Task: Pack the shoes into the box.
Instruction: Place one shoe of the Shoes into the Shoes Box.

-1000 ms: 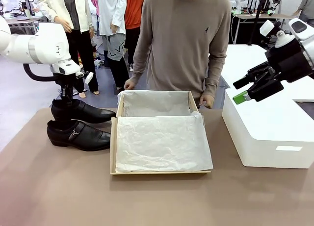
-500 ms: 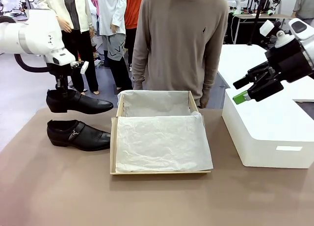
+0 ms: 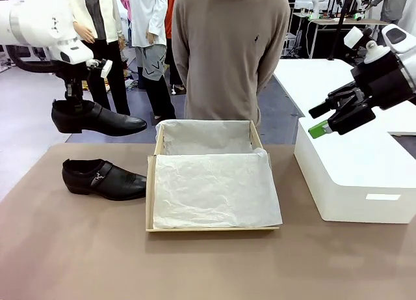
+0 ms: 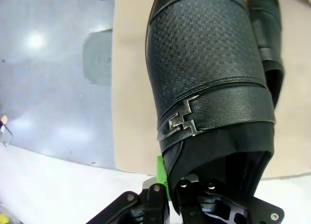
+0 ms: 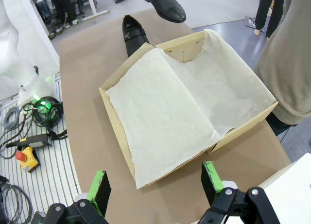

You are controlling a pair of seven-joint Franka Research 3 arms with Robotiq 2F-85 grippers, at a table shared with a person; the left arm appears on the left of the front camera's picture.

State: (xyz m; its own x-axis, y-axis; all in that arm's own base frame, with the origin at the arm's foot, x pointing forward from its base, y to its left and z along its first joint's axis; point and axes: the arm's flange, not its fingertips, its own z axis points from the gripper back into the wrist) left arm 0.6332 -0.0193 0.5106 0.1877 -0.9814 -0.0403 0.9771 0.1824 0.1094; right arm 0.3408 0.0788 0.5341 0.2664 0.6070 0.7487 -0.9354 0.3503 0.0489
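Left wrist: shoe w/ metal buckle

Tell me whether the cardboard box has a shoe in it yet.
Empty of shoes. The box holds just white tissue paper; one shoe lies on the table beside it, the other shoe hangs in the left gripper.

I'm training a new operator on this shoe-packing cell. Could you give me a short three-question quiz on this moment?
1. True or false: the left gripper holds one black dress shoe in the air, clear of the table.
2. Where is the other shoe? A) on the table, left of the cardboard shoebox; B) inside the shoebox; C) on the white plastic box.
3. Fill in: the right gripper, raised in the air, has its jaws ____.
Key: 1 true; 2 A; 3 open.
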